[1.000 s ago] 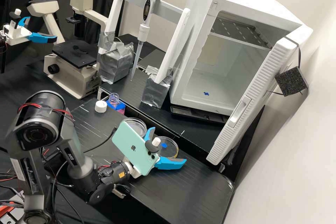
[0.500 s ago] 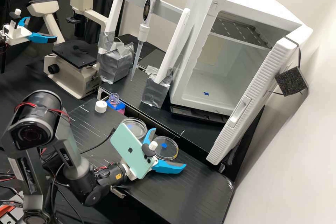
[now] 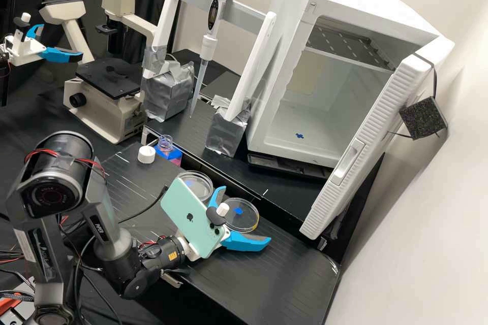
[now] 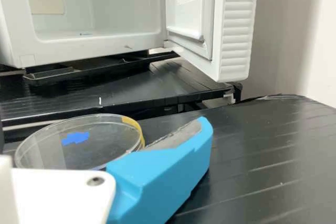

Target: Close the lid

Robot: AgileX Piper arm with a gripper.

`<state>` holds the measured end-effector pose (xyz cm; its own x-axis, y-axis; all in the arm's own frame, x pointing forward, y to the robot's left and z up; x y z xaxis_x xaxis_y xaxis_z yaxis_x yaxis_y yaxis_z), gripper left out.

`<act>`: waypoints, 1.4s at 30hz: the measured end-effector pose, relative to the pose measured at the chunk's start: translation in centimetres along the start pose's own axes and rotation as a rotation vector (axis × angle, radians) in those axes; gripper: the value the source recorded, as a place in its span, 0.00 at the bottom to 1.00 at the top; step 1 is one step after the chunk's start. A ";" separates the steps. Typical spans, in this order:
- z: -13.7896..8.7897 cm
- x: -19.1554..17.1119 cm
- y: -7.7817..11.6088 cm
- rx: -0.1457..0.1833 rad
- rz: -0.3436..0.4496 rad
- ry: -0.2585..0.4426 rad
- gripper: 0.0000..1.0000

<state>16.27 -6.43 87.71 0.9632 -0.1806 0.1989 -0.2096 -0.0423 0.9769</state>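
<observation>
Two clear round dishes [image 3: 242, 216] on the black bench [image 3: 295, 277], clock directions per the high view, 12 at its top. On one, a blue patch [image 4: 75, 138] and a yellow strip [image 4: 132, 121] along the rim. The other dish [image 3: 195, 186] at its 10 o'clock, likewise with a blue patch. Unable to tell lid from base on either.

Gripper [image 3: 244, 214] at the yellow-marked dish: blue fingers [image 3: 246, 241] spread wide, with that dish between in the high view; in the wrist view, one finger just beside its rim. Cannot confirm contact.

Phone [image 3: 192, 218] tilted, mounted behind the fingers, toward 9 o'clock. White cap [image 3: 146, 154] at 10 o'clock from the dishes; clear bottle [image 3: 165, 144] near the cap, at its 2 o'clock. White cabinet [image 3: 279, 61] at 1 o'clock from the dishes, door [image 3: 363, 142] ajar toward 5 o'clock. Pipette [image 3: 207, 45] upright on a stand [image 3: 249, 73], 10 o'clock from the cabinet; microscope [image 3: 109, 111] at 8 o'clock from the pipette.
</observation>
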 end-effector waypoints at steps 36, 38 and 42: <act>-0.1 0.8 -0.8 -0.103 0.005 0.003 0.00; -0.1 0.8 -0.8 -0.103 0.006 0.004 0.00; -0.2 0.9 -0.8 -0.106 0.001 0.010 0.00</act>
<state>17.37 -6.42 87.11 0.9648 -0.1710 0.1996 -0.1916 0.0623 0.9795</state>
